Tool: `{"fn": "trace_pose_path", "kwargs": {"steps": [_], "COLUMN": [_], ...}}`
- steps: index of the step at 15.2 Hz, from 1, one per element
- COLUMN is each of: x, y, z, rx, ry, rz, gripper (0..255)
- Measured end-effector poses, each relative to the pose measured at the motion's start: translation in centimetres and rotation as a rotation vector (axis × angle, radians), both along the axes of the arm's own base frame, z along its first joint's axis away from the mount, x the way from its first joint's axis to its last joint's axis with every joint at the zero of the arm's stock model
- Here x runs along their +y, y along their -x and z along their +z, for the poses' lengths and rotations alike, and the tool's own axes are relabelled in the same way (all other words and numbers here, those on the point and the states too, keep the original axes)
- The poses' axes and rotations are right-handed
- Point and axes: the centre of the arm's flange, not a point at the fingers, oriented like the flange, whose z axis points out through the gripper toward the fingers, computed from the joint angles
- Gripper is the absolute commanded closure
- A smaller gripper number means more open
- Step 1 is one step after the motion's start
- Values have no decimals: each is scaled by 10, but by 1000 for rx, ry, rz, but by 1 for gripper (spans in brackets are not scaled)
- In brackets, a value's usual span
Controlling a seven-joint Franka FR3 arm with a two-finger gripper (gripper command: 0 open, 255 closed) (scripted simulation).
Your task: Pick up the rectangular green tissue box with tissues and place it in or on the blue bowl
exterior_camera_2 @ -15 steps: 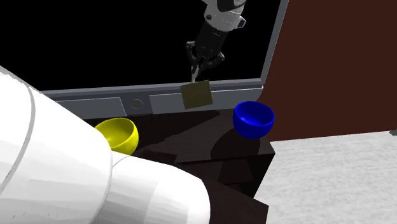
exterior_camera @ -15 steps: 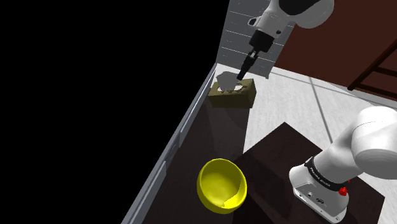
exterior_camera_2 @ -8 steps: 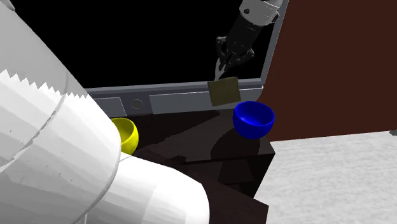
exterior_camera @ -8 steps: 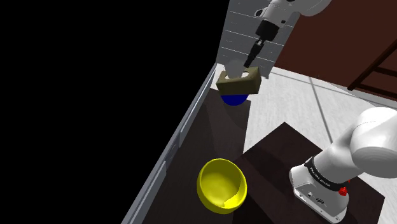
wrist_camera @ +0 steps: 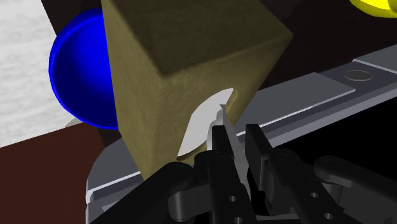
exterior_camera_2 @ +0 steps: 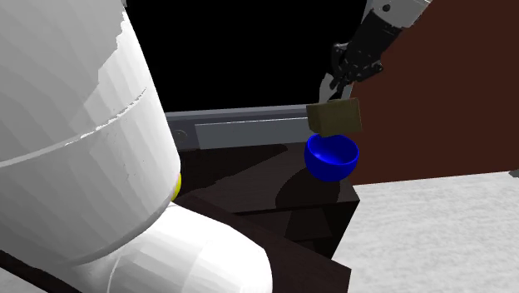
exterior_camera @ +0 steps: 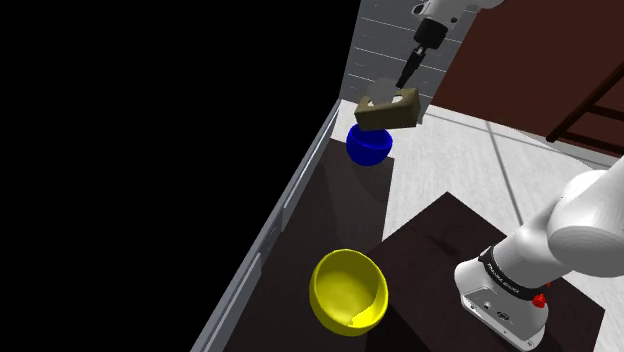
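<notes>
box (exterior_camera: 390,112) olive, tilted, in air just over blue bowl (exterior_camera: 368,150) | gripper (wrist_camera: 234,132) pinched shut on its white tissue (wrist_camera: 198,124) only | likely light, stiff shell, soft slippy hold; walls safer grip

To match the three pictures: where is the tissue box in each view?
Shoulder view: the olive tissue box hangs upper middle, just above the blue bowl.
Second exterior view: box right of centre, over the bowl.
Wrist view: box right before the gripper, bowl behind it.
Shared landmark: the blue bowl.
</notes>
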Motion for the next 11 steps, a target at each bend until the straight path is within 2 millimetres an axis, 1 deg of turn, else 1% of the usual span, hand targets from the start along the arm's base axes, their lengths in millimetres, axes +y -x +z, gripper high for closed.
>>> {"fn": "trace_pose_path", "kwargs": {"steps": [1,3,11], "x": [-9,-16,-19], "y": [-5,-8,-10], "z": [0,-8,-50], "rx": [0,0,0], "ry": [0,0,0], "rz": [0,2,2], "gripper": [255,255,255]}}
